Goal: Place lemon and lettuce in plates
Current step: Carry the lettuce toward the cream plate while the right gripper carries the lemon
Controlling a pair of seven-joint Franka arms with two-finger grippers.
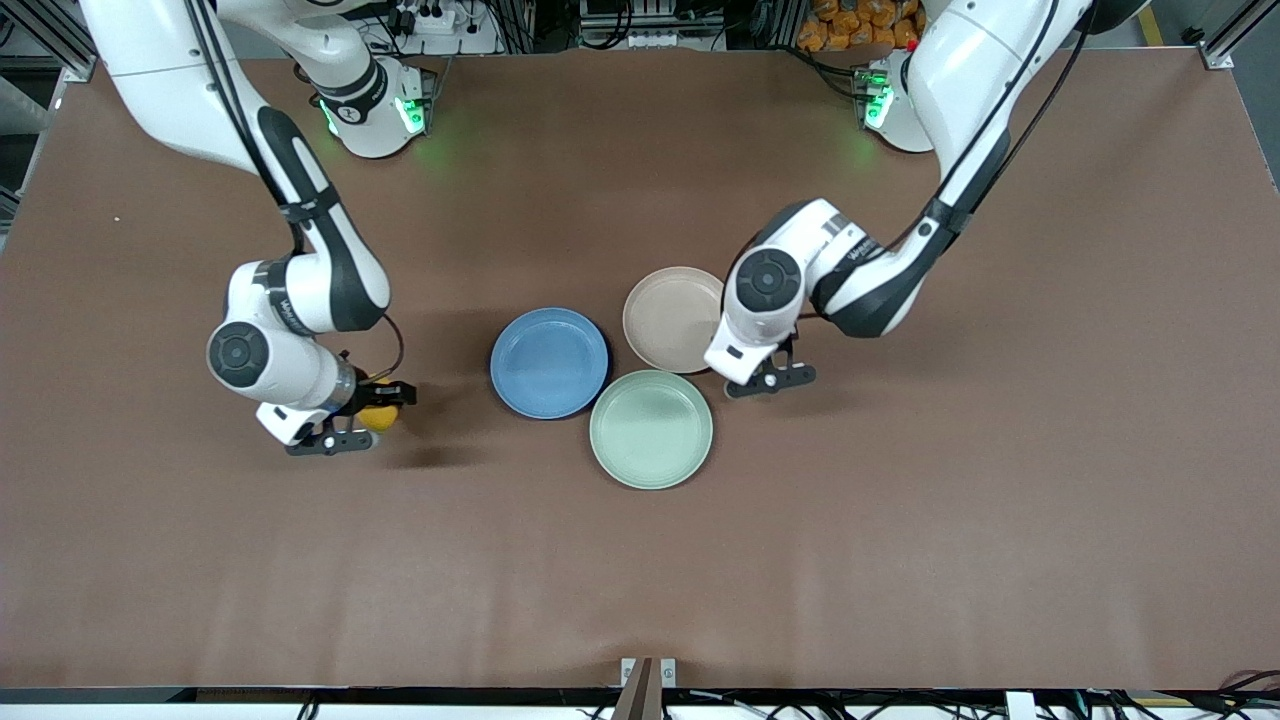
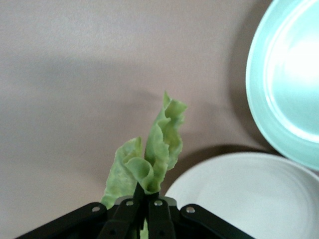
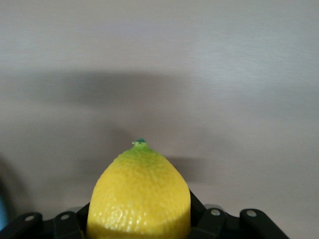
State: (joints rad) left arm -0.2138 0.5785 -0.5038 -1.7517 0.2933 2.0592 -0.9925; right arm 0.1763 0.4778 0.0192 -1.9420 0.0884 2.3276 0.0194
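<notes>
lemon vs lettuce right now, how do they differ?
The lemon is a plump yellow oval with dimpled skin; the lettuce is a thin, wrinkly green leaf. The right gripper holds the lemon over bare table, away from the plates; the left gripper holds the lettuce beside the beige plate. Both are gripped and unplaced.

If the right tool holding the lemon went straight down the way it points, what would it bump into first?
Probably just the bare table. The right tool grips the lemon, and its wrist view shows only brown tabletop ahead of the lemon. No plate lies in that line.
</notes>
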